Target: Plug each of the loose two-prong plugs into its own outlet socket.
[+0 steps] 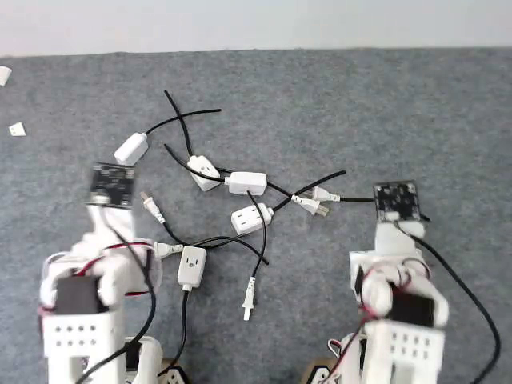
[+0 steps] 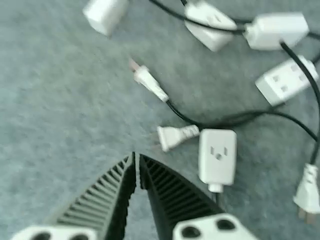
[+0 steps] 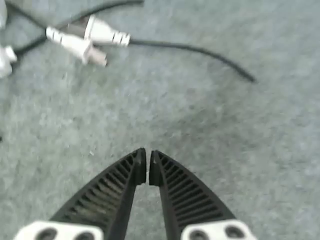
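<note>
L hand [image 2: 136, 160] clenched, plug [image 2: 177, 137] just ahead; R hand [image 3: 147, 156] clenched, plug pair [image 3: 105, 34] well off.

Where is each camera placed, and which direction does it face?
High view: fixed overhead, facing down on the grey mat; left arm and right arm show.
Left wrist view: on the left arm, past its shut tool toward an outlet socket.
Right wrist view: on the right arm, past its shut tool toward two plugs.
Shared: high view shows that socket and those plugs.

Overhead camera looks down; close wrist cameras share its cord tangle [image 1: 246, 183].
</note>
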You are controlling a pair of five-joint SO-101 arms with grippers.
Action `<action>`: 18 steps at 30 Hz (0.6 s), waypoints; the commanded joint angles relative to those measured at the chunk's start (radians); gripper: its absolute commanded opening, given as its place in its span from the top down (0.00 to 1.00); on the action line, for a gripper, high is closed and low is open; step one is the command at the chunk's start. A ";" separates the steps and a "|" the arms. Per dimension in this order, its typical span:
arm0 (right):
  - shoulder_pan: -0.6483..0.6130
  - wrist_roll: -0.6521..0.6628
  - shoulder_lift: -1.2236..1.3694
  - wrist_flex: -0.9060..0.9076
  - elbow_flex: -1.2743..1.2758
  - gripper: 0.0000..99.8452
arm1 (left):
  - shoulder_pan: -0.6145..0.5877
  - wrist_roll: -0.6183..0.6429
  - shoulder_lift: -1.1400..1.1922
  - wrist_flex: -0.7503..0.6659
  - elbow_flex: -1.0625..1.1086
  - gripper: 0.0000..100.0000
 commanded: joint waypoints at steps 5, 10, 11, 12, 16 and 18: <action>-0.015 -0.002 0.363 -0.325 0.100 0.97 | 0.198 0.063 0.080 -0.276 0.196 0.98; 0.054 -0.002 0.450 -0.343 0.072 0.97 | 0.324 0.144 0.083 -0.430 0.317 0.97; 0.067 -0.005 0.452 -0.348 0.071 0.97 | 0.341 0.176 0.083 -0.425 0.318 0.94; 0.074 -0.006 0.452 -0.351 0.071 0.97 | 0.350 0.203 0.083 -0.413 0.317 0.90; 0.081 -0.008 0.452 -0.352 0.069 0.97 | 0.351 0.250 0.083 -0.373 0.308 0.81; 0.081 -0.008 0.455 -0.380 0.071 0.97 | 0.358 0.250 0.083 -0.373 0.308 0.83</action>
